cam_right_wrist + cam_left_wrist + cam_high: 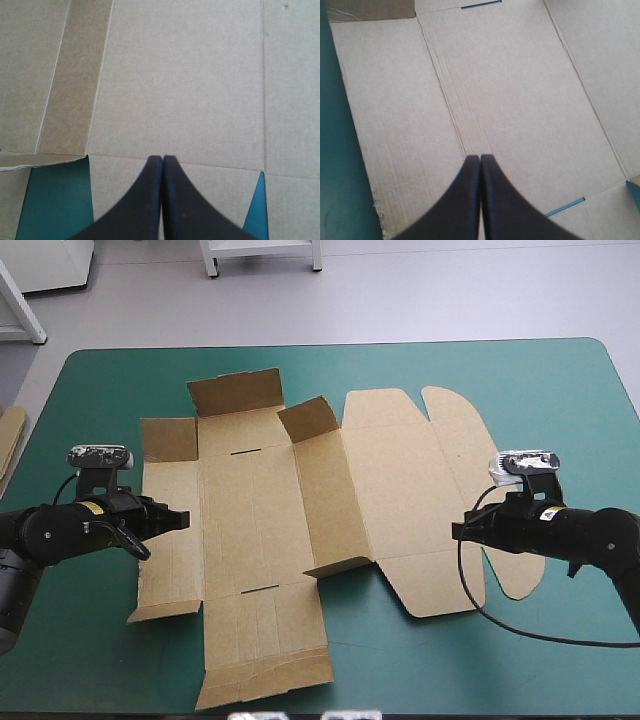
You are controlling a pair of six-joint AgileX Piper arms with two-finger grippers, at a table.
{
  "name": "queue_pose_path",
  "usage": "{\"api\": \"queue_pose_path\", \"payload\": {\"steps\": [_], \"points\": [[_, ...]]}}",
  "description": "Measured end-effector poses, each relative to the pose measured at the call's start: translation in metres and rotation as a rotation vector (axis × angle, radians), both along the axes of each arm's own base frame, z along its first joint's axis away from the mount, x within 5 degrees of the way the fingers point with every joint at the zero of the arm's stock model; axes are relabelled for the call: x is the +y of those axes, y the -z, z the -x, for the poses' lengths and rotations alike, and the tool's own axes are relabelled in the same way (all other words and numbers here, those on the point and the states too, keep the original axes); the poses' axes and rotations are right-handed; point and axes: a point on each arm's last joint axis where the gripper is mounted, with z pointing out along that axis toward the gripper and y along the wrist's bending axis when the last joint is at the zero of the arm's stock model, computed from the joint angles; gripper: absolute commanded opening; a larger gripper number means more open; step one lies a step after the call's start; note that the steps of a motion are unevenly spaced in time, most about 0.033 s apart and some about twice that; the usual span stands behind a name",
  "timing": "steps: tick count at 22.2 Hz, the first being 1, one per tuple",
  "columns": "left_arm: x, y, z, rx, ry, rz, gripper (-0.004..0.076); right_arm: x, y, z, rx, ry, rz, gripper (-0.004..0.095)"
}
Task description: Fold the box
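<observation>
We found the box (290,540) opened out across the middle of the teal-green desk (560,380), mostly a flat brown sheet. The left end effector (183,519) sat at the box's 9 o'clock edge over the side panel (170,540). Its black fingers were clenched into one point with nothing between them, and it hung clear above the board. The right end effector (457,532) was at 3 o'clock, likewise clenched and empty, above the lid panel (400,490). That panel lay flat with its rounded ears toward 3 o'clock.

Little of the folding looked done to us. A far flap (236,392) at 12 o'clock stood partly up, and a smaller corner flap (308,418) at 1 o'clock was raised too. The long wall (330,500) between base and lid tilted up a little. None of these was tucked, and both slots (245,451) in the base lay empty. We judged the task near its start: the walls had yet to be raised, turned in and locked.

An edge of spare board (10,440) showed at the desk's 9 o'clock edge.
</observation>
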Motion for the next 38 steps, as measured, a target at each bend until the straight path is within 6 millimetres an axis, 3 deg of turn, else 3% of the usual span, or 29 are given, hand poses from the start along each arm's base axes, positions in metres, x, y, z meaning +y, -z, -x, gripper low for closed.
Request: {"api": "queue_pose_path", "payload": {"steps": [22,28,31,33,35,36,38], "points": [[0.0,0.0,-0.001,-0.007,-0.004,0.001,-0.0008,0.0,0.0,0.0,-0.002,0.001,0.0,-0.0019],[-0.01,0.019,-0.032,0.078,0.035,0.121,-0.0008,0.0,-0.001,-0.001,-0.016,0.009,-0.001,-0.0019],[-0.008,0.017,-0.046,0.093,0.084,0.24,0.0,0.0,-0.001,-0.001,-0.017,0.01,-0.001,-0.0019],[0.015,0.017,-0.059,0.115,0.114,0.41,0.0076,-0.001,-0.001,-0.002,-0.019,0.009,0.0,-0.0019],[0.039,0.018,-0.067,0.087,0.09,0.559,0.0232,-0.001,-0.001,-0.002,-0.02,0.008,0.001,-0.0019],[0.047,0.018,-0.07,0.07,0.076,0.596,0.0383,-0.001,-0.001,-0.002,-0.021,0.008,0.002,-0.0019],[0.067,0.021,-0.072,0.042,0.028,0.618,0.0557,-0.001,-0.001,-0.002,-0.022,0.009,0.002,-0.0019]]}}
